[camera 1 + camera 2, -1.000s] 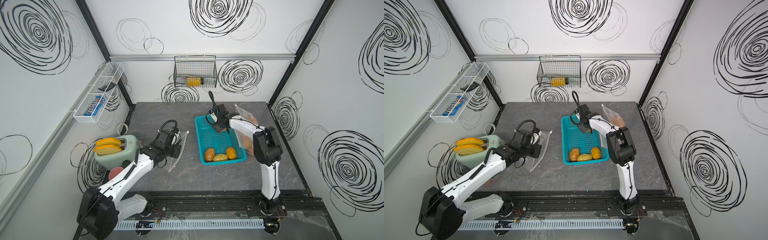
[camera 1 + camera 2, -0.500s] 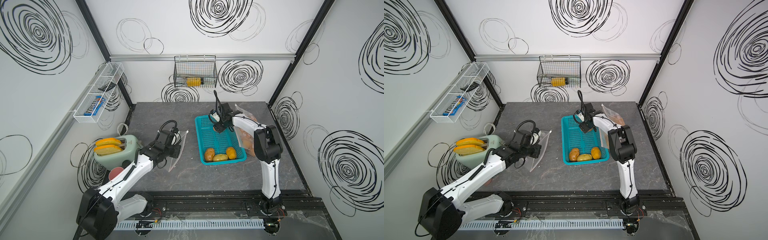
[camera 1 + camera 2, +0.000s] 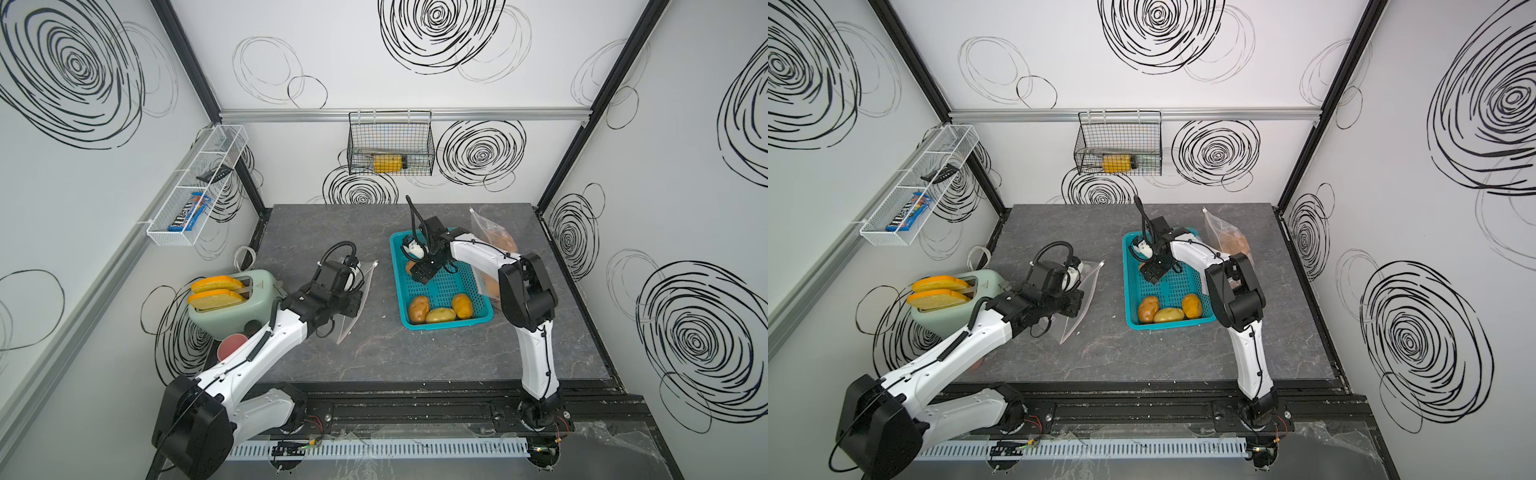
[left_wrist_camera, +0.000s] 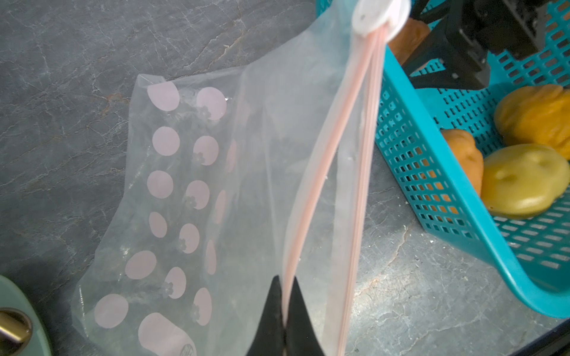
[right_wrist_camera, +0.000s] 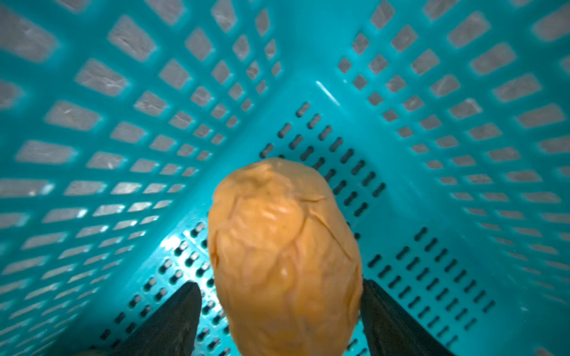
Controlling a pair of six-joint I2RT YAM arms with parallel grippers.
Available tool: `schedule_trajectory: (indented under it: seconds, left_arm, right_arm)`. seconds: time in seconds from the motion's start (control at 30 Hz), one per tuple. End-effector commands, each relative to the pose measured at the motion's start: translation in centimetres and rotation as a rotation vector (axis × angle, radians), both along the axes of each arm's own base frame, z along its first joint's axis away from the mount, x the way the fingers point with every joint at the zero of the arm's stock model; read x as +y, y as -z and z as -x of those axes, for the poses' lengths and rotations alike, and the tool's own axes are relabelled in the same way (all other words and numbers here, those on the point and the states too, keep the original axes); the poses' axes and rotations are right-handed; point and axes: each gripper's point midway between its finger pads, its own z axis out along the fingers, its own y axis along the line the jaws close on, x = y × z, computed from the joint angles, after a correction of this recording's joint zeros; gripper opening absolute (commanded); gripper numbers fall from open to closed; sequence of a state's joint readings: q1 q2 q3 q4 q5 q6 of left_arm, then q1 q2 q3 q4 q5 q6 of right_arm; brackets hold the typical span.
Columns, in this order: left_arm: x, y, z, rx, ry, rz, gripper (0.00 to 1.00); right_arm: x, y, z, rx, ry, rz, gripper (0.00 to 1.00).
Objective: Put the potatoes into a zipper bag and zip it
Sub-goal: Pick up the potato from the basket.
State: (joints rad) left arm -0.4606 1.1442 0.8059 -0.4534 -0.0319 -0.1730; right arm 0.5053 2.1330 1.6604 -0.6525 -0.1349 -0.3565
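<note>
1. The right gripper (image 5: 280, 285) stands with its jaws spread wide, astride one orange-brown potato (image 5: 283, 246) on the floor of the teal basket (image 5: 401, 92).
2. Three more potatoes (image 3: 440, 309) lie at the basket's near end.
3. The left gripper (image 4: 285, 296) is clamped on the rim of the zipper bag (image 4: 191, 185), beside the basket.

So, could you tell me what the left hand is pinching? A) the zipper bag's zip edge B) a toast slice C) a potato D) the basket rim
A: the left wrist view shows the left hand shut on the zipper bag at its pink zip strip.
</note>
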Motion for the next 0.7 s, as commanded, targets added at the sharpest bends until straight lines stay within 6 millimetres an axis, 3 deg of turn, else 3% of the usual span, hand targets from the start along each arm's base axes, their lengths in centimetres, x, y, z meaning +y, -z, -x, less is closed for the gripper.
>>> schedule_trajectory:
  seconds: [0.0, 0.27, 0.43, 0.67]
  left_arm:
    - [0.1, 0.0, -0.1, -0.019, -0.002, -0.014, 0.00]
    - [-0.1, 0.2, 0.1, -0.013, 0.006, -0.018, 0.00]
    - [-0.2, 0.3, 0.1, -0.013, 0.008, -0.020, 0.00]
    - [-0.1, 0.3, 0.1, -0.012, 0.006, -0.025, 0.00]
  right_arm:
    - [0.1, -2.5, 1.2, -0.028, -0.054, -0.050, 0.86]
    - [-0.2, -0.9, -0.8, -0.082, -0.021, -0.010, 0.84]
    - [0.8, 0.4, -0.4, -0.043, -0.023, -0.017, 0.82]
    - [2.8, 0.5, -0.2, -0.019, -0.026, -0.096, 0.71]
